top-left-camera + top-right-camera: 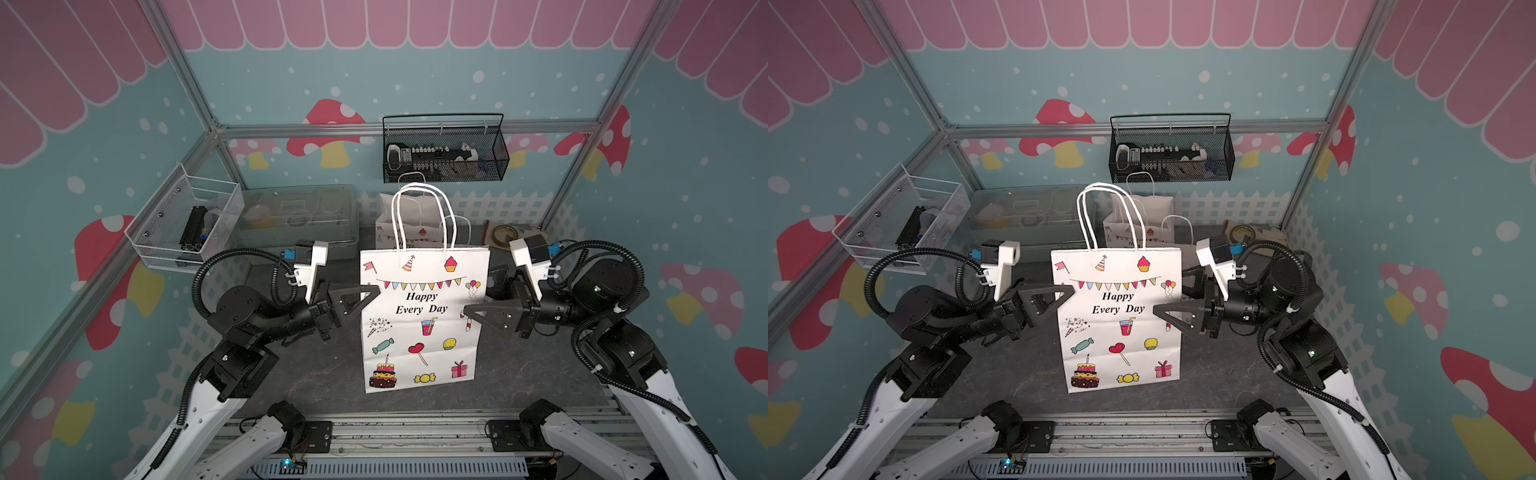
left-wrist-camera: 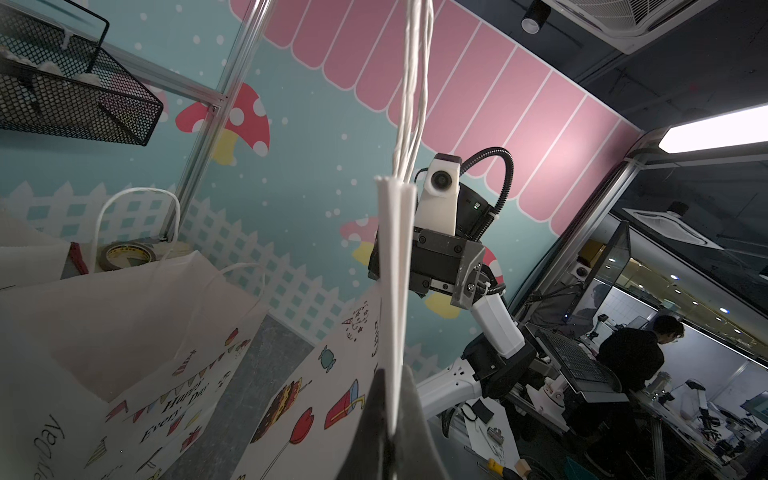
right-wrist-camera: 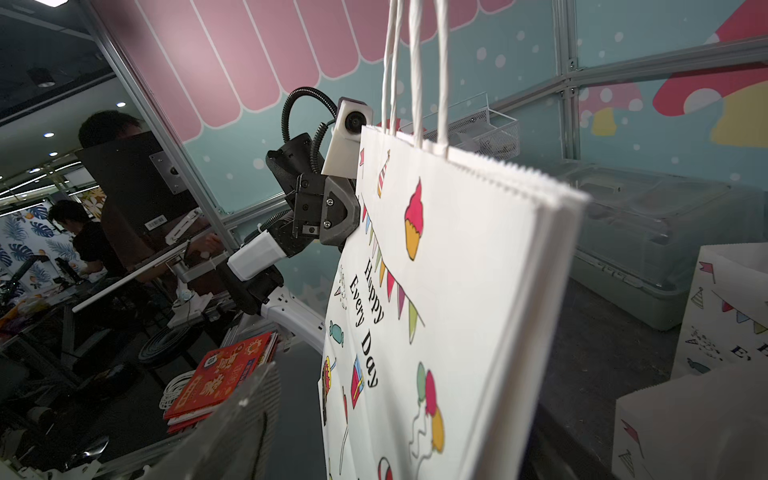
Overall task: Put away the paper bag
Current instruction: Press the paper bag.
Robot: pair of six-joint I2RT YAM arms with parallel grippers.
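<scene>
Paper bag (image 1: 419, 332) folded flat, upright over centre of dark tabletop (image 1: 316, 374), nearer than second bag (image 1: 409, 226). Left gripper (image 1: 370, 291) clamped shut on its left edge. Right gripper (image 1: 478, 299) spread open astride its right edge, not pinching.

Flat paper bag (image 3: 457, 291), handles (image 3: 414, 62) upright

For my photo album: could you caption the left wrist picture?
Left gripper shut on the folded paper bag's side edge, handles rising overhead.

Flattened white party-print paper bag (image 1: 415, 332), upright
</scene>
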